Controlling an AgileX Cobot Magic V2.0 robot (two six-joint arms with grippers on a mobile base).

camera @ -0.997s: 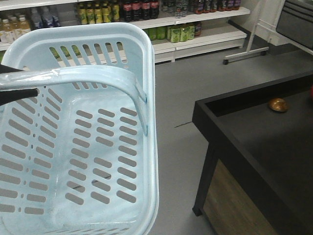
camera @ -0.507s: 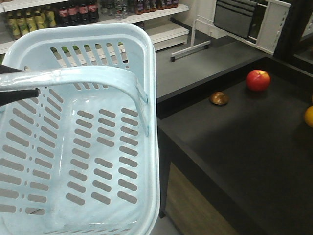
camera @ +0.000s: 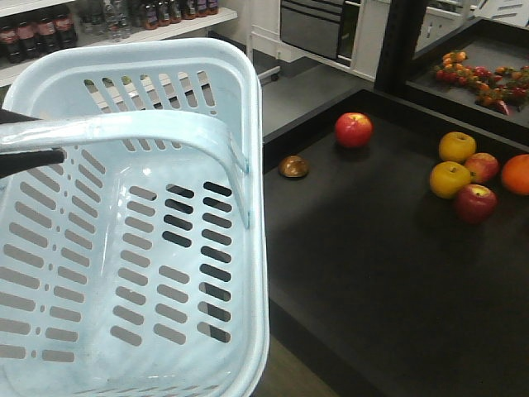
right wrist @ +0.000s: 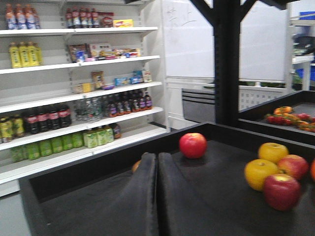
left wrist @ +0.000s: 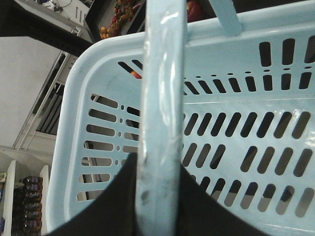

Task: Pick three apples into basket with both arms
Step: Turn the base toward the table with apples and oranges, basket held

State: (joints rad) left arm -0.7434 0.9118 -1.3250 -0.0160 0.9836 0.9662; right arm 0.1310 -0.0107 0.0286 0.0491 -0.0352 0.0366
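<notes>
One apple lies beyond the closed right claw.

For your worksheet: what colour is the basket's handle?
The handle is pale blue; best seen in the left wrist view.

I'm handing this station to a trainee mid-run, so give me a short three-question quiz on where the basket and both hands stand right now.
1. True or false: the pale blue slotted plastic basket has fruit lying in it.
2. Pick one: where does the left hand grip the basket? A: its swing handle. B: its far rim. C: nowhere, it hangs free.
3. Fill in: the right hand has its fingers ___ and holds nothing.

Key: 1 false, the inside is bare. 2 A. 3 shut.
</notes>
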